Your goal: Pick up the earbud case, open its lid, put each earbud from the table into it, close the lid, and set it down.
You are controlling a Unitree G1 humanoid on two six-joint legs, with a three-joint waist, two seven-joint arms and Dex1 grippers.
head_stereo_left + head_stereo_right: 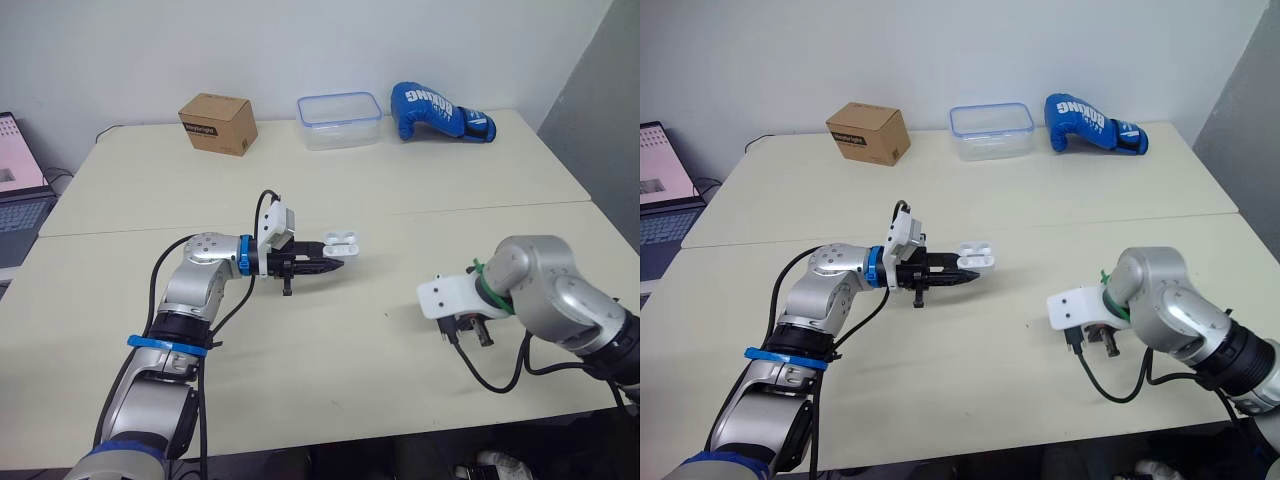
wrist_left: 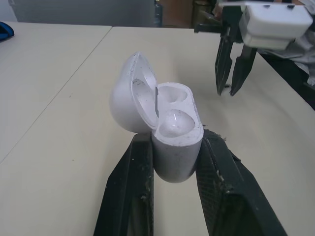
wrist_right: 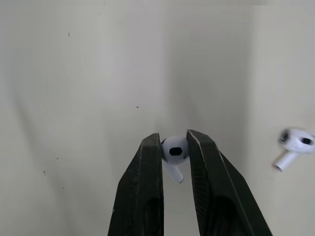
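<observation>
Right wrist view: right gripper [image 3: 174, 141] points down at the table [image 3: 74, 73], jaws clamped on one earbud [image 3: 173, 152]; second earbud [image 3: 294, 143] lies nearby. Step looks like loading the first bud. Further out, left gripper [image 1: 330, 264], forearm level, clamps the earbud case [image 2: 174, 130], lid [image 2: 129, 98] open. Next: stem into a well, needs alignment.

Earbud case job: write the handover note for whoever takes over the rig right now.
The left gripper is shut on the white plastic earbud case, held above the beige table. Its lid is open and both wells are empty.
The right gripper is shut on one white earbud down at the table; whether it is lifted yet is unclear.
The second white earbud lies on the table close by.
Done: case picked up, lid opened.
Left: seat both earbuds, close the lid, set the case down.
</observation>
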